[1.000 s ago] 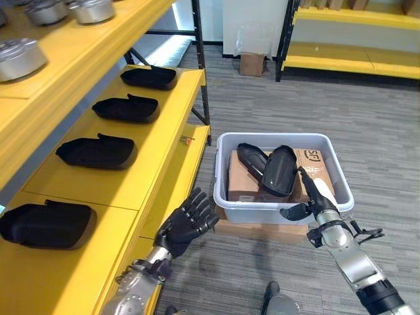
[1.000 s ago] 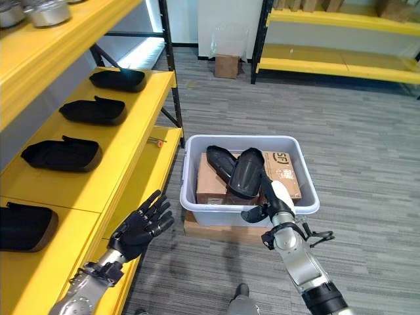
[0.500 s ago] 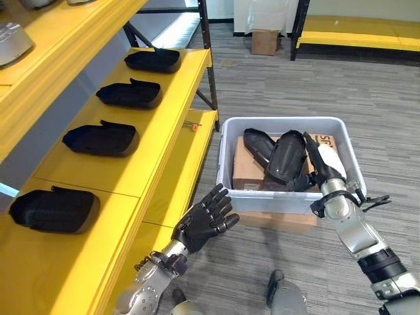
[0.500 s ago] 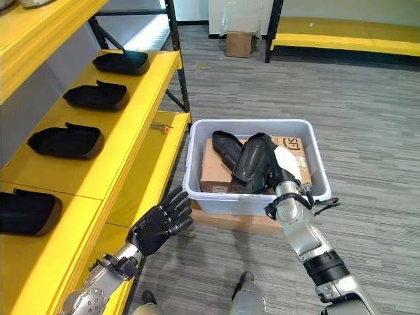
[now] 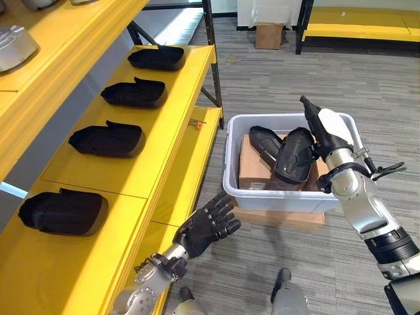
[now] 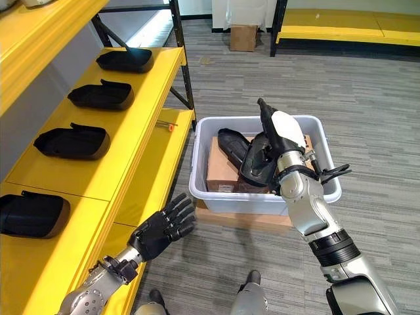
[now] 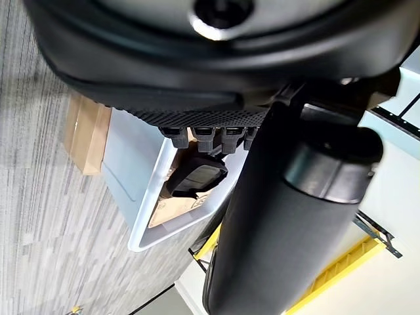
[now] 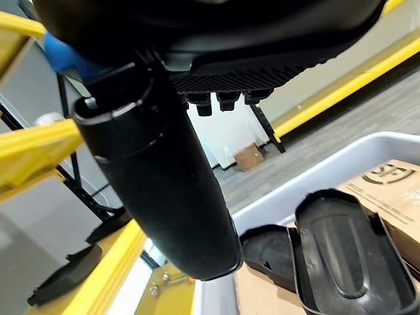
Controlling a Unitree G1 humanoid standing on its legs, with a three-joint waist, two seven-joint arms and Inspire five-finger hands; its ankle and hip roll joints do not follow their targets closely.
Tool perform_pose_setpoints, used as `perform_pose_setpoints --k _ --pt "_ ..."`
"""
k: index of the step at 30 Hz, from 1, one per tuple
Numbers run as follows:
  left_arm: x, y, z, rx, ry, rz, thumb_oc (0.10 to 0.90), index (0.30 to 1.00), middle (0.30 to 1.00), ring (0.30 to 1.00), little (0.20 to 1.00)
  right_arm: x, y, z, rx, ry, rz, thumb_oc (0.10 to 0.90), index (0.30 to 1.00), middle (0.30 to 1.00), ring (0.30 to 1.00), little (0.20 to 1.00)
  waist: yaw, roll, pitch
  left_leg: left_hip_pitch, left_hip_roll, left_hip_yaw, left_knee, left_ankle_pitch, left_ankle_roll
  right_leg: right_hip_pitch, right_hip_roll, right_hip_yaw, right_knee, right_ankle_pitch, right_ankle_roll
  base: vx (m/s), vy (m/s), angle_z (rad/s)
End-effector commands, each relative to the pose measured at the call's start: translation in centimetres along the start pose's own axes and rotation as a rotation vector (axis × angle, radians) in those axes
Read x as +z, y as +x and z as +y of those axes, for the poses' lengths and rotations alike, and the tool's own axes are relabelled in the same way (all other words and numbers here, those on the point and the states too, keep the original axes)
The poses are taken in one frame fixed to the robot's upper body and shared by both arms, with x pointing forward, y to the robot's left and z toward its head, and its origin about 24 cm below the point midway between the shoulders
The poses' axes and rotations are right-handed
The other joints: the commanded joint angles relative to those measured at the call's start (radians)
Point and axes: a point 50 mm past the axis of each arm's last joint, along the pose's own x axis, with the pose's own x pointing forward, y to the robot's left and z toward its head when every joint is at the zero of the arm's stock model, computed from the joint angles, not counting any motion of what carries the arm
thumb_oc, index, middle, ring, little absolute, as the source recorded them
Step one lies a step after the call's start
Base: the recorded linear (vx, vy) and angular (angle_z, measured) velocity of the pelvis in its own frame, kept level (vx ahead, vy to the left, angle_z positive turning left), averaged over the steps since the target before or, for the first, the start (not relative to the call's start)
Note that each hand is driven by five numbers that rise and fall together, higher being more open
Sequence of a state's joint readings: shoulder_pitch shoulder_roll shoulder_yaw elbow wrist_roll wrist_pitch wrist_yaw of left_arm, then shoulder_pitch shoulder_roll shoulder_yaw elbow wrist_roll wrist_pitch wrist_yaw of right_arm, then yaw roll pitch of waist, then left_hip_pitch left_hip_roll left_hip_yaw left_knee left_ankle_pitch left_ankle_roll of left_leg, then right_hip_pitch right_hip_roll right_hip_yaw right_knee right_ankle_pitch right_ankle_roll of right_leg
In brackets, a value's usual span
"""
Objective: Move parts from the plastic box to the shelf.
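On the left stands the yellow shelf point(image 5: 157, 141), its middle board carrying a row of four black parts from near to far: the nearest part point(image 5: 62, 211), the second part point(image 5: 107, 139), the third part point(image 5: 134, 94) and the farthest part point(image 5: 156, 58). A small orange-tipped screw point(image 5: 196, 122) lies on the lower board just left of the box. On the upper board, at the far left, sits a round metal part point(image 5: 14, 47). Near the shelf's front edge and low in the scene, the left hand point(image 5: 205, 230) hovers over the grey floor point(image 5: 275, 79) with its fingers spread and holding nothing. To its right the grey plastic box point(image 5: 282, 197) rests on a cardboard box point(image 5: 279, 216); inside it is a brown carton point(image 5: 252, 167) with two black parts on top, a flat part point(image 5: 264, 142) lying toward the far left and a tilted part point(image 5: 295, 154) leaning against it. The right hand point(image 5: 328, 128) is raised above the box's right side, clear of the tilted part; its fingers point up and away, straight, and the thumb does not grip the part. Far off sit a small cardboard box point(image 5: 269, 34) and a second yellow shelf point(image 5: 357, 29).
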State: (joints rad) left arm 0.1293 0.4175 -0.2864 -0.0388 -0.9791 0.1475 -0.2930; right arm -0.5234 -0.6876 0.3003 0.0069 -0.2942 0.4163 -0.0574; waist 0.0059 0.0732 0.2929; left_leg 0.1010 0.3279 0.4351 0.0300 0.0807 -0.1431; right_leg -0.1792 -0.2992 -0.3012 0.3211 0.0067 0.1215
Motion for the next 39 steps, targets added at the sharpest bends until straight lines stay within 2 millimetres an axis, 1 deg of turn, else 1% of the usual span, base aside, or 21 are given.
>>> perform_pose_setpoints --k 1,4,6,8,11,14,16,17,18,19,20,21,24,25,26,30,31,37,39 --pt "2.9 0.1 -2.7 -0.160 0.049 -0.101 0.900 1.000 1.000 1.000 1.000 4.7 1.0 -4.0 -0.227 -0.011 -0.160 0.900 1.000 1.000 1.000 1.000 0.017 -0.061 -0.030 -0.012 0.018 -0.028 0.092 -0.082 0.020 0.107 -0.054 -0.004 -0.035 -0.017 0.043 0.06 -0.053 -0.06" --pt "2.8 0.1 -2.5 -0.148 0.048 -0.098 0.900 1.000 1.000 1.000 1.000 4.1 1.3 -3.5 -0.221 -0.013 -0.134 0.900 1.000 1.000 1.000 1.000 0.018 -0.058 -0.028 -0.016 0.019 -0.031 0.103 -0.088 0.023 0.108 -0.053 -0.001 -0.033 -0.021 0.044 0.07 -0.059 -0.03" --pt "2.9 0.3 -2.7 -0.154 0.052 -0.098 0.900 1.000 1.000 1.000 1.000 3.7 1.7 -3.3 -0.253 -0.025 -0.109 0.900 1.000 1.000 1.000 1.000 0.023 -0.050 -0.018 -0.030 0.017 -0.040 0.117 -0.094 0.024 0.094 -0.058 0.006 -0.016 -0.028 0.047 0.05 -0.052 -0.01" --pt "3.3 0.6 -3.0 -0.175 0.068 -0.101 0.900 1.000 1.000 1.000 1.000 3.8 2.2 -3.9 -0.282 -0.035 -0.094 0.900 1.000 1.000 1.000 1.000 0.030 -0.041 -0.003 -0.048 0.017 -0.050 0.123 -0.093 0.022 0.076 -0.063 0.008 0.005 -0.036 0.048 0.00 -0.015 -0.01" --pt "3.9 1.2 -3.6 -0.193 0.060 -0.102 0.900 1.000 1.000 1.000 1.000 3.7 3.2 -5.6 -0.321 -0.047 -0.048 0.900 1.000 1.000 1.000 1.000 0.040 -0.019 0.031 -0.083 0.016 -0.072 0.123 -0.084 0.018 0.034 -0.070 0.019 0.047 -0.051 0.046 0.00 -0.006 -0.02" --pt "4.0 1.5 -3.9 -0.203 0.058 -0.101 0.900 1.000 1.000 1.000 1.000 3.5 3.7 -6.3 -0.349 -0.044 -0.017 0.900 1.000 1.000 1.000 1.000 0.045 -0.007 0.051 -0.101 0.014 -0.084 0.122 -0.078 0.014 0.009 -0.077 0.025 0.071 -0.059 0.044 -0.01 0.003 0.00" --pt "4.1 1.5 -4.1 -0.208 0.054 -0.107 0.900 1.000 1.000 1.000 1.000 3.3 3.9 -6.8 -0.372 -0.026 0.003 0.900 1.000 1.000 1.000 1.000 0.047 0.006 0.072 -0.122 0.010 -0.094 0.126 -0.074 0.013 -0.020 -0.084 0.032 0.094 -0.065 0.042 -0.02 0.033 0.03" --pt "4.1 1.6 -4.4 -0.209 0.052 -0.114 0.900 1.000 1.000 1.000 1.000 3.4 4.0 -7.4 -0.393 -0.030 0.006 0.900 1.000 1.000 1.000 1.000 0.047 0.019 0.090 -0.139 0.006 -0.099 0.131 -0.072 0.013 -0.046 -0.089 0.039 0.112 -0.071 0.040 -0.06 0.083 0.05" --pt "4.2 1.7 -4.4 -0.208 0.051 -0.120 0.900 1.000 1.000 1.000 1.000 3.5 4.1 -7.6 -0.404 -0.036 0.006 0.900 1.000 1.000 1.000 1.000 0.048 0.026 0.100 -0.148 0.005 -0.101 0.134 -0.070 0.012 -0.061 -0.093 0.042 0.124 -0.073 0.038 -0.06 0.095 0.05" --pt "4.3 1.7 -4.5 -0.210 0.051 -0.127 0.900 1.000 1.000 1.000 1.000 3.6 4.1 -7.8 -0.416 -0.042 0.002 0.900 1.000 1.000 1.000 1.000 0.048 0.031 0.107 -0.154 0.004 -0.102 0.136 -0.069 0.012 -0.070 -0.096 0.044 0.132 -0.075 0.037 -0.05 0.083 0.03" --pt "4.6 1.7 -4.6 -0.214 0.047 -0.144 0.900 1.000 1.000 1.000 1.000 3.8 4.1 -8.5 -0.461 -0.079 -0.013 0.900 1.000 1.000 1.000 1.000 0.050 0.043 0.128 -0.175 -0.001 -0.106 0.145 -0.067 0.014 -0.097 -0.106 0.050 0.152 -0.078 0.037 -0.06 0.066 0.05" --pt "4.7 1.8 -4.7 -0.216 0.050 -0.150 0.900 1.000 1.000 1.000 1.000 4.0 4.1 -8.9 -0.492 -0.109 -0.020 0.900 1.000 1.000 1.000 1.000 0.053 0.048 0.137 -0.190 -0.003 -0.108 0.150 -0.068 0.016 -0.116 -0.111 0.053 0.166 -0.081 0.037 -0.07 0.047 0.07" --pt "5.3 1.9 -4.8 -0.215 0.069 -0.172 0.900 1.000 1.000 1.000 1.000 4.6 4.1 -10.0 -0.558 -0.149 -0.040 0.900 1.000 1.000 1.000 1.000 0.058 0.053 0.168 -0.231 -0.011 -0.118 0.170 -0.070 0.019 -0.161 -0.127 0.058 0.206 -0.091 0.041 -0.10 -0.022 0.09" --pt "5.5 2.0 -4.8 -0.203 0.126 -0.178 0.900 1.000 1.000 1.000 1.000 5.1 4.0 -10.7 -0.599 -0.163 -0.052 0.900 1.000 1.000 1.000 1.000 0.061 0.056 0.185 -0.254 -0.015 -0.123 0.178 -0.068 0.020 -0.184 -0.129 0.062 0.222 -0.096 0.041 -0.07 -0.037 0.16" --pt "5.7 2.0 -4.9 -0.213 0.141 -0.181 0.900 1.000 1.000 1.000 1.000 5.5 4.0 -11.1 -0.625 -0.157 -0.070 0.900 1.000 1.000 1.000 1.000 0.063 0.059 0.196 -0.271 -0.017 -0.128 0.183 -0.066 0.020 -0.200 -0.128 0.063 0.231 -0.097 0.040 -0.07 -0.026 0.15" --pt "5.9 2.0 -5.3 -0.228 0.101 -0.193 0.900 1.000 1.000 1.000 1.000 6.4 3.7 -12.1 -0.677 -0.151 -0.107 0.900 1.000 1.000 1.000 1.000 0.064 0.070 0.216 -0.299 -0.026 -0.132 0.192 -0.062 0.021 -0.227 -0.128 0.066 0.247 -0.103 0.037 -0.03 0.003 0.06" --pt "6.1 2.0 -5.5 -0.227 0.102 -0.195 0.900 1.000 1.000 1.000 1.000 7.1 3.5 -12.4 -0.698 -0.151 -0.125 0.900 1.000 1.000 1.000 1.000 0.064 0.074 0.226 -0.313 -0.030 -0.134 0.202 -0.064 0.022 -0.243 -0.127 0.068 0.258 -0.105 0.036 0.00 0.000 0.00" --pt "6.1 2.2 -5.7 -0.229 0.102 -0.191 0.900 1.000 1.000 1.000 1.000 8.0 3.5 -13.1 -0.725 -0.181 -0.134 0.900 1.000 1.000 1.000 1.000 0.068 0.084 0.227 -0.358 -0.030 -0.133 0.218 -0.066 0.022 -0.285 -0.127 0.072 0.273 -0.111 0.030 -0.01 -0.004 0.00" --pt "6.2 2.2 -5.7 -0.221 0.093 -0.191 0.900 1.000 1.000 1.000 1.000 8.0 3.5 -13.5 -0.750 -0.213 -0.112 0.900 1.000 1.000 1.000 1.000 0.069 0.090 0.227 -0.375 -0.030 -0.133 0.226 -0.067 0.022 -0.302 -0.127 0.075 0.284 -0.115 0.027 -0.01 -0.001 -0.05"
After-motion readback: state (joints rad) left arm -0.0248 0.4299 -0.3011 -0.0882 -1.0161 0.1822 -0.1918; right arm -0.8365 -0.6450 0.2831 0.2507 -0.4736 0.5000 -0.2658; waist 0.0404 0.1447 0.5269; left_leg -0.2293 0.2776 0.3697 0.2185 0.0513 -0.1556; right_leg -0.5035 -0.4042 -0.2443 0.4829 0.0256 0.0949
